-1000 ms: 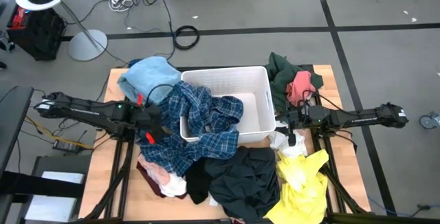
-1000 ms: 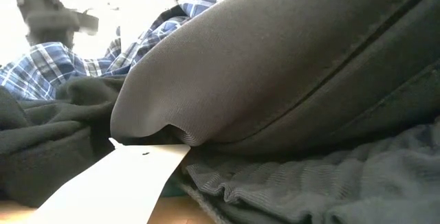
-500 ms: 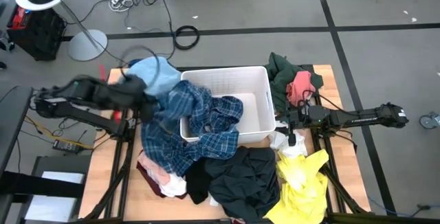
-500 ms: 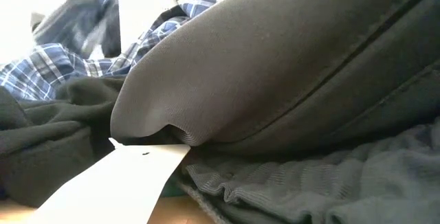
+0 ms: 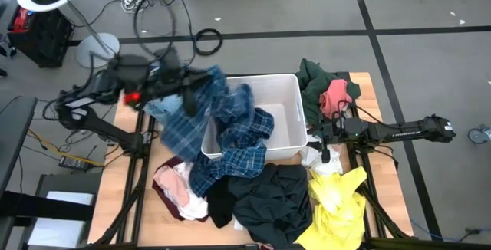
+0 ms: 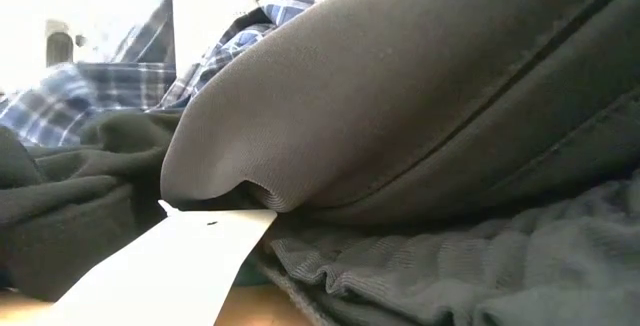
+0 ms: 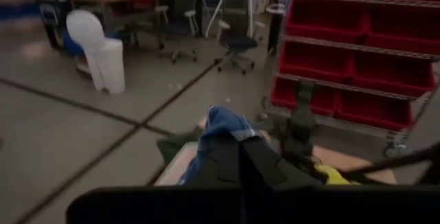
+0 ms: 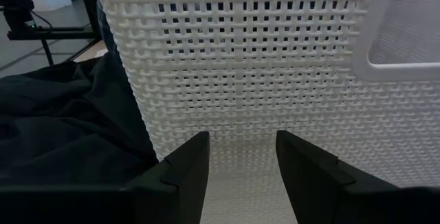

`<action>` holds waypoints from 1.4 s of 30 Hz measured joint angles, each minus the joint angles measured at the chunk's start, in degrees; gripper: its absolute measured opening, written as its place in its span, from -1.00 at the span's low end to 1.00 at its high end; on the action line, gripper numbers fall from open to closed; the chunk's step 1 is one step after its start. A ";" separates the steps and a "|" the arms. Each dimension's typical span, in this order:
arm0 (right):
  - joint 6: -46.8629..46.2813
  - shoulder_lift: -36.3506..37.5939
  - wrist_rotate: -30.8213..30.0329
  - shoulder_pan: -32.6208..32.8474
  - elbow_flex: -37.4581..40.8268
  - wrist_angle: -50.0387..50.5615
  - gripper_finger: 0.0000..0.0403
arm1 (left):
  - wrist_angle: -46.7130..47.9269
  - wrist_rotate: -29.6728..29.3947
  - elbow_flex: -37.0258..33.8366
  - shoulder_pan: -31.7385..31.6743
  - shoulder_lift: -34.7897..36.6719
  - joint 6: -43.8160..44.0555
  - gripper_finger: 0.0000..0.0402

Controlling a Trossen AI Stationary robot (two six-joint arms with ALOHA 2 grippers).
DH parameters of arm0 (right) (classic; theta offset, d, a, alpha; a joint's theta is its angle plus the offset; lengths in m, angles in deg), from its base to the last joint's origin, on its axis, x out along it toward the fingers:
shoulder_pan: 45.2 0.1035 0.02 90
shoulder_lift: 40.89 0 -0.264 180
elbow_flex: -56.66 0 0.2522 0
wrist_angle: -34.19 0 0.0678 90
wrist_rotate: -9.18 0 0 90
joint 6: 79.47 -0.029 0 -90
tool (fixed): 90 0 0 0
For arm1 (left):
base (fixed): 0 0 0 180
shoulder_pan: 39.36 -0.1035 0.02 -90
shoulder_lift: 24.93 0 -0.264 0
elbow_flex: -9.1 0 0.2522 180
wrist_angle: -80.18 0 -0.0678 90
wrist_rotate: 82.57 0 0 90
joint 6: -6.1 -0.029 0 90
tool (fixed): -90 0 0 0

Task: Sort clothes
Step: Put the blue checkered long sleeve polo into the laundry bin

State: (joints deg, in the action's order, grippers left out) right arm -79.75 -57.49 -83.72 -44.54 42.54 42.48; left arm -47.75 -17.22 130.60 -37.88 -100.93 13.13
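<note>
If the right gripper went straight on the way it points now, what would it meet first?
Most likely the white bin: the open right gripper faces its lattice side wall squarely, with nothing between them. The dark garment lies off to one side.

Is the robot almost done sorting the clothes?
Not nearly. Nothing looks fully sorted: the white bin holds only part of the blue plaid shirt, which the left gripper, shut on it, holds lifted. The right gripper waits open beside the bin. The yellow garment, dark green garment, pink garment and light blue garment lie on the table.
</note>
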 joint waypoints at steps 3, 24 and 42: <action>-0.01 0.00 0.00 0.00 0.00 0.00 -0.15 | 0.17 3.77 9.53 -3.29 -7.81 -2.34 -1.00; 0.00 0.00 0.00 0.00 -0.02 -0.90 -0.15 | -13.36 33.99 23.65 -17.20 -26.64 7.85 -1.00; 0.00 0.00 0.00 0.00 -0.02 -1.33 -0.15 | 23.69 18.18 2.15 -12.43 -26.30 1.46 -1.00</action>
State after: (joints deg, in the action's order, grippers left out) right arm -79.75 -57.49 -83.72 -44.54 42.52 41.14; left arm -24.06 0.96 132.76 -50.30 -127.23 14.59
